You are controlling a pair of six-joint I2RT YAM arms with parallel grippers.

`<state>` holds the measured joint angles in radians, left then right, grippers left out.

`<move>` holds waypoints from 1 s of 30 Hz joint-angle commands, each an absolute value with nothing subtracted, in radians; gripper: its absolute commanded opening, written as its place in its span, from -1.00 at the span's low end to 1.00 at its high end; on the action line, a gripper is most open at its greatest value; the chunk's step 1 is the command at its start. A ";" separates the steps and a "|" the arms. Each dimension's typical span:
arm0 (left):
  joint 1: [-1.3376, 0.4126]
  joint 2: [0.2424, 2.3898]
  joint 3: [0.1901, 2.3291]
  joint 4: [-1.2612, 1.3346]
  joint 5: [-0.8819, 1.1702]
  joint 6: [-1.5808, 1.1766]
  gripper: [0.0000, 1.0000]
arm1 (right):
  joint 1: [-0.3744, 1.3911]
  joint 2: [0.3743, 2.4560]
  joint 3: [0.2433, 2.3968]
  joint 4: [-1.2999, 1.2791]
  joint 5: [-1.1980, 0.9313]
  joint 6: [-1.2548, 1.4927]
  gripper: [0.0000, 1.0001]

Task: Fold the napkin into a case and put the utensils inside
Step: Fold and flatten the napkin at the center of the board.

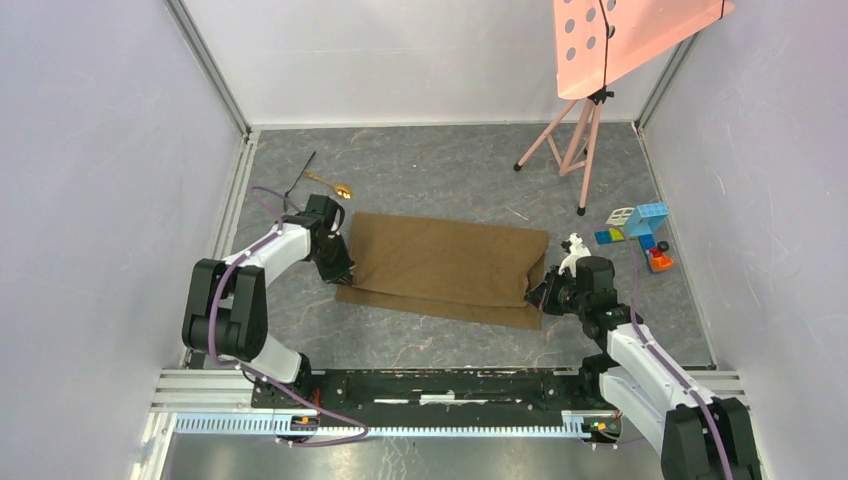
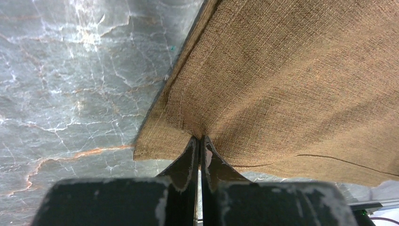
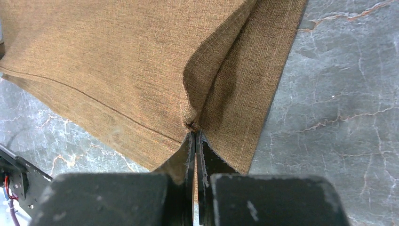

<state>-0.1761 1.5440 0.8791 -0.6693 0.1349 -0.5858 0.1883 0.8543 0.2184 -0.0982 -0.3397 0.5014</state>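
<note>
Two layers of the napkin (image 1: 445, 268) are lying at centre, its nine o'clock end pinched in my left gripper (image 1: 340, 270), its three o'clock end in my right gripper (image 1: 541, 293). I'm aiming to move both ends level, cloth taut; the utensils (image 1: 342, 190) are waiting at eleven o'clock.

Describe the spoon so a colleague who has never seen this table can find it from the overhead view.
Start at the big brown cloth spread across the middle of the grey table. Look just beyond its far left corner: the spoon lies there on the bare tabletop. It is small, shiny and gold, whereas the thin utensil beside it is black.
</note>
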 commanded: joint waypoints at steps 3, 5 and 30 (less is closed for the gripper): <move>-0.173 1.452 0.830 -0.673 0.131 -0.556 -0.96 | 0.194 0.765 0.228 -0.183 -0.343 0.518 -1.00; -0.173 1.446 0.833 -0.690 0.119 -0.548 -0.95 | 0.195 0.744 0.227 -0.209 -0.344 0.516 -1.00; -0.217 1.447 0.807 -0.716 0.042 -0.578 -0.96 | 0.214 0.686 0.133 -0.237 -0.371 0.534 -1.00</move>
<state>-0.2050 1.4639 0.8047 -0.6895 0.0753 -0.5858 0.2077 0.6880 0.1474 -0.2306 -0.3660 0.5354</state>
